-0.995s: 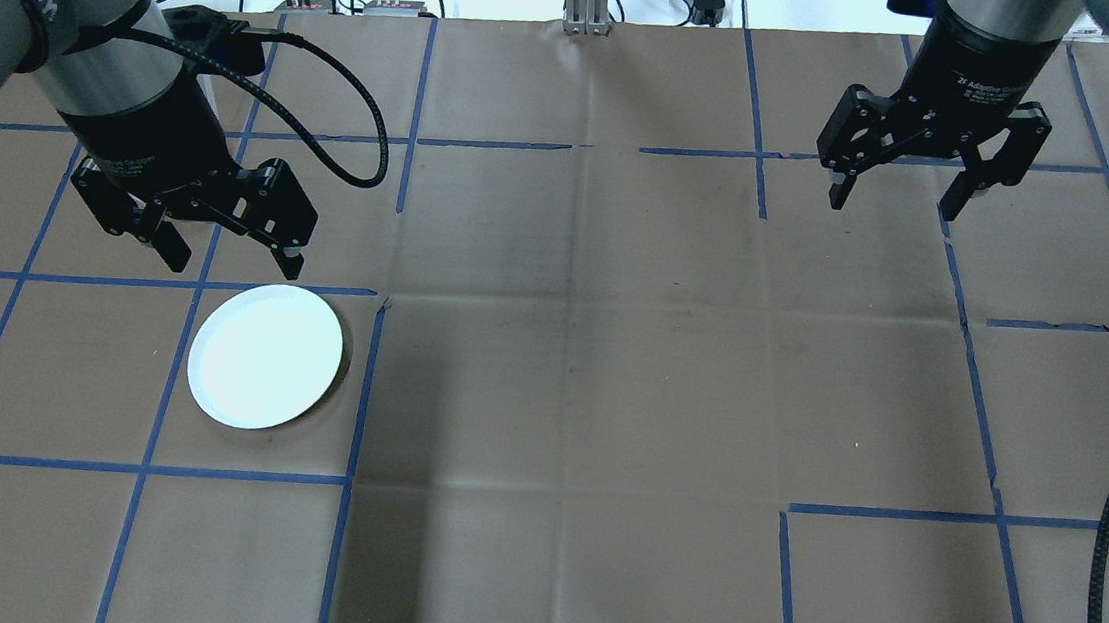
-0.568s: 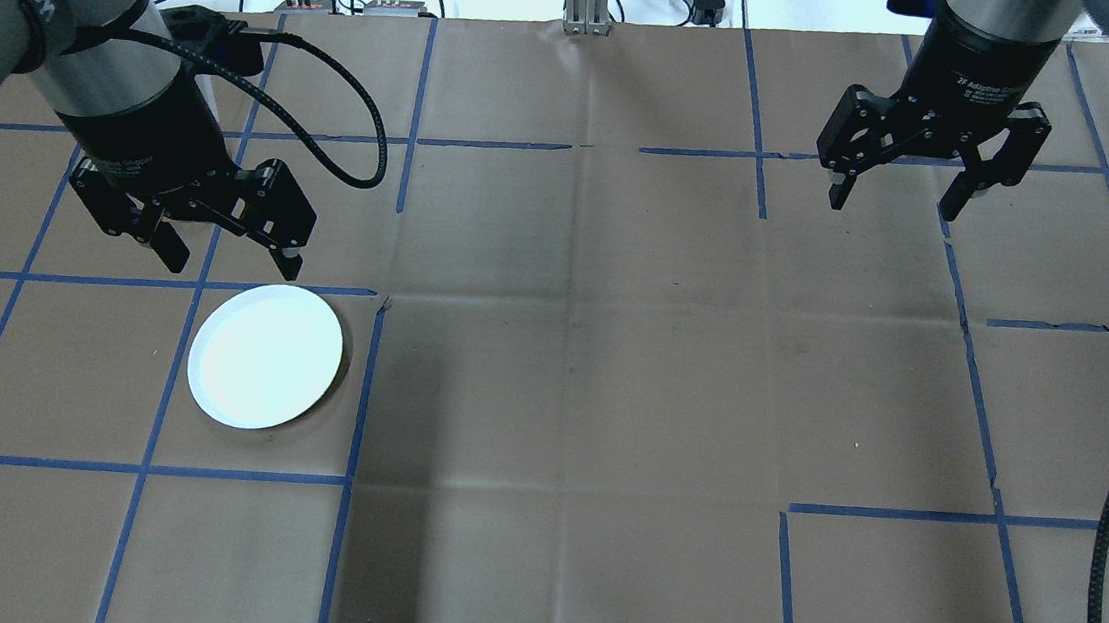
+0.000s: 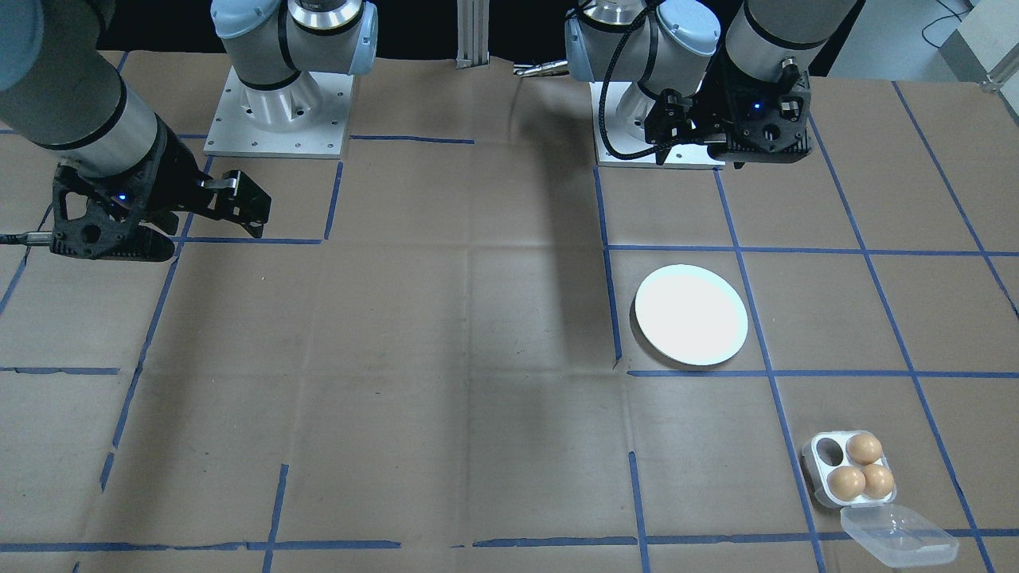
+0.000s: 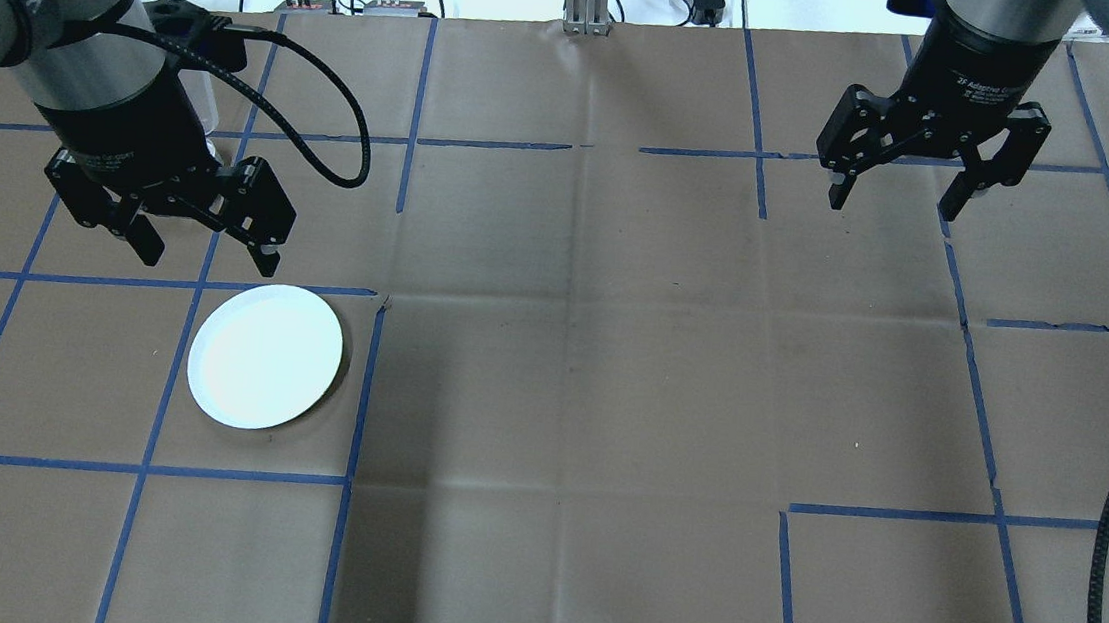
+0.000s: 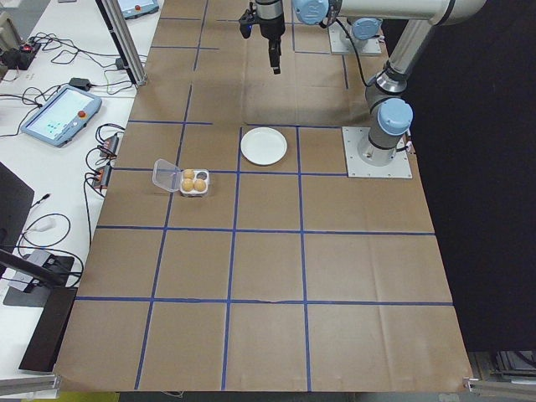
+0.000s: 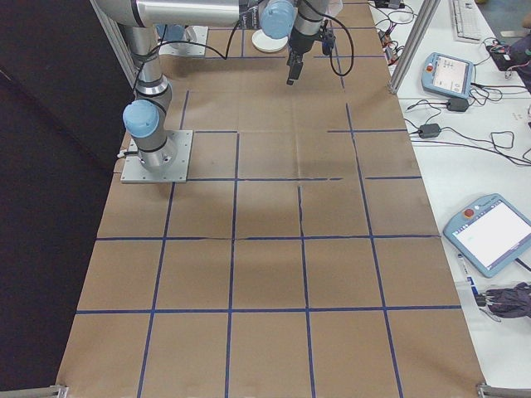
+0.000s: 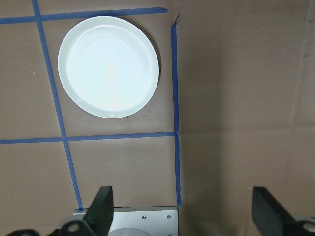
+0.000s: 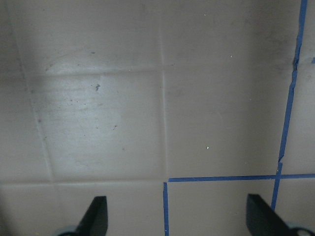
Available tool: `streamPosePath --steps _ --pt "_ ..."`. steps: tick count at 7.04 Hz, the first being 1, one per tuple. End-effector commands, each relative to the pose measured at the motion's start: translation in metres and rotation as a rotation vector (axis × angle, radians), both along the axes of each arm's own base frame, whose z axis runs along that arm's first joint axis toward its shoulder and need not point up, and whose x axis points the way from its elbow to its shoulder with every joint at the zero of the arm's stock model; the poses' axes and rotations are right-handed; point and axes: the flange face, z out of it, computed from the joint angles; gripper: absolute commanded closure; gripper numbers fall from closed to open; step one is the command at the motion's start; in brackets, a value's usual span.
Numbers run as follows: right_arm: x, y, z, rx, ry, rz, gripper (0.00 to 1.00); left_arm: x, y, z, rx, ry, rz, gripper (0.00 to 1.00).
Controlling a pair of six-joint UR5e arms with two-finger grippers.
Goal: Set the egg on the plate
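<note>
Eggs (image 3: 858, 469), three brown ones, sit in my front-facing view in a clear four-hole egg tray (image 3: 823, 483) near the table's operator-side edge, one hole bare, the tray's lid (image 3: 898, 539) hinged open beside it. I see the white plate (image 3: 691, 315) lying flat on the brown paper, well apart from the tray, nearer the robot's base. My left gripper (image 3: 736, 147) hangs above the paper between the plate and its mount plate; here I cannot judge its jaws. My right gripper (image 3: 171, 223) hovers far off on the other side.

From overhead I read the left gripper (image 4: 201, 252) as spread wide and holding nothing, hanging just past the plate's (image 4: 265, 357) far rim. The right gripper (image 4: 893, 201) is likewise wide open and empty, over bare paper on the opposite half.

My left-end view shows the egg tray (image 5: 194, 181) with its lid toward the table edge, and the plate (image 5: 264, 146) one taped square over.

In the right-end view I see the right gripper (image 6: 294, 73) pointing down at the table.

My left wrist camera looks straight down on the plate (image 7: 108, 73), empty, with both fingertips (image 7: 101, 211) far apart at the bottom edge.

On the right wrist camera I get only paper and blue tape between widely parted fingertips (image 8: 96, 214).
</note>
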Motion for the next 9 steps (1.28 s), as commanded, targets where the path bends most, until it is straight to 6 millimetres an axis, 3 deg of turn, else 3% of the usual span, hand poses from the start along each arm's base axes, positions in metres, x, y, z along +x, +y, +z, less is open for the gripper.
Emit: streamPosePath --steps 1,2,3,4,5,7,9 --pt "0.000 0.000 -0.001 0.001 0.000 0.000 0.00 0.015 -0.014 -0.005 -0.022 -0.013 0.013 0.00" --pt "0.000 0.000 0.000 0.000 0.000 0.000 0.00 0.051 -0.033 -0.013 -0.053 -0.020 0.071 0.00" --pt "0.000 0.000 -0.001 0.001 0.000 0.000 0.00 0.100 -0.055 -0.025 -0.035 -0.008 0.084 0.00" --pt "0.000 0.000 0.000 0.000 0.000 0.000 0.00 0.143 -0.082 -0.047 -0.078 -0.016 0.084 0.00" --pt "0.000 0.000 0.000 0.000 0.001 0.000 0.00 0.171 -0.111 -0.071 -0.121 -0.102 0.089 0.00" --pt "0.000 0.000 -0.001 0.001 0.000 0.000 0.00 0.210 -0.163 -0.135 -0.103 -0.106 0.055 0.00" --pt "0.000 0.000 -0.001 0.001 0.000 0.000 0.00 0.254 -0.222 -0.178 -0.091 -0.092 -0.016 0.00"
